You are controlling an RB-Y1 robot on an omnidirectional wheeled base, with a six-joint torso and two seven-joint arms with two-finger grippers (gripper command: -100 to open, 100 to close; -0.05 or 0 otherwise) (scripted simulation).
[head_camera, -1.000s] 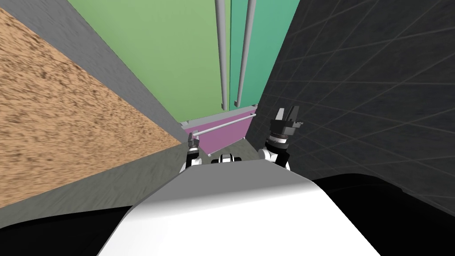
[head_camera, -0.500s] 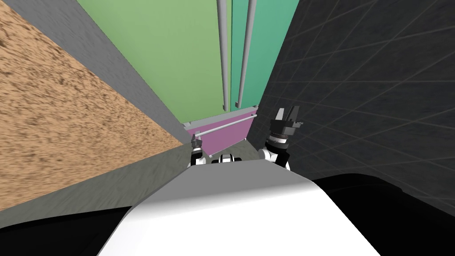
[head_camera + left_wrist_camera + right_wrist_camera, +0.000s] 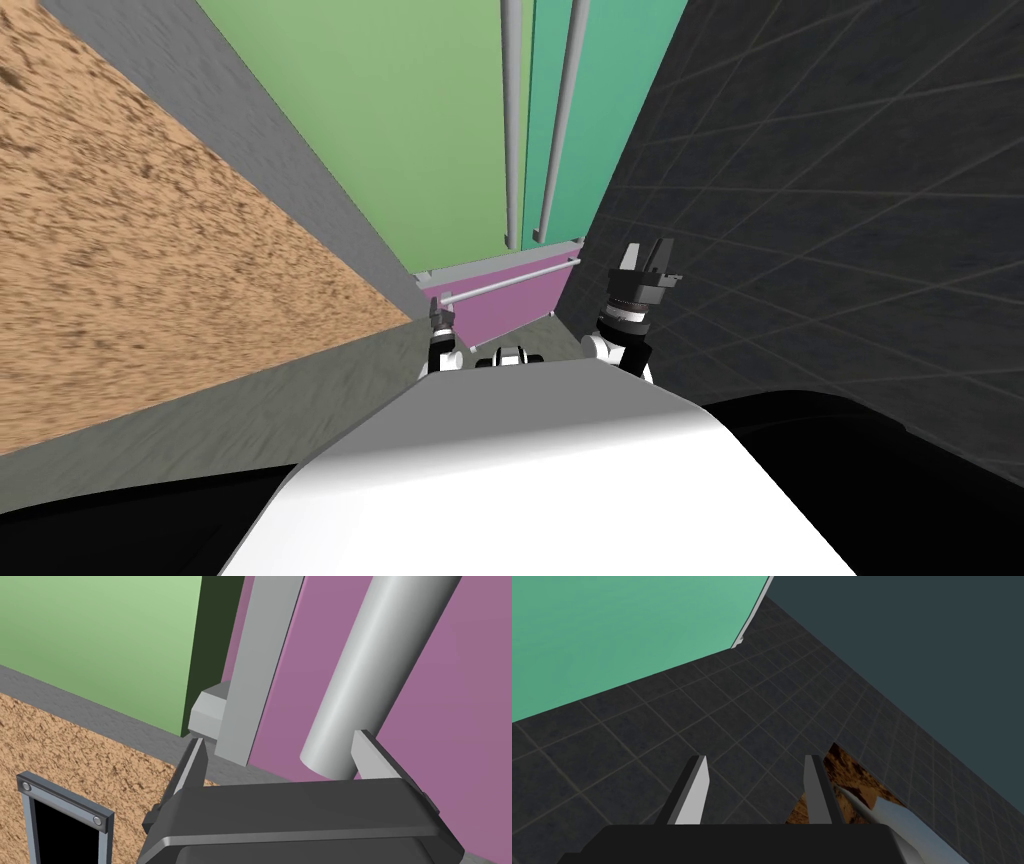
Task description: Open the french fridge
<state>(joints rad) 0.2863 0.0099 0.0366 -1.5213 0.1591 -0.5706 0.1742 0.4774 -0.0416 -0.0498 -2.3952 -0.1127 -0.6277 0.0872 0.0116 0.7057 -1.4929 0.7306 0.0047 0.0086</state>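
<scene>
While two upright handles (image 3: 512, 120) stand above, left gripper (image 3: 280, 741) (spread) faces one bar (image 3: 370, 666)

We are losing the drawer handle bar (image 3: 365, 671) past the picture edge; the left gripper (image 3: 280, 740) is partly covering its end.

Light-green flat L fridge door (image 3: 400, 120) was plain, teal flat R fridge door (image 3: 625, 90) plain too; round upright handles (image 3: 512, 120) pale grey. Magenta drawer front (image 3: 510, 305) was solid, w/ grey round bar (image 3: 500, 283). Tan rough surface (image 3: 130, 250) had brown flecks & grey border (image 3: 250, 130). Charcoal tiles (image 3: 820, 200) had thin paler grid.
</scene>
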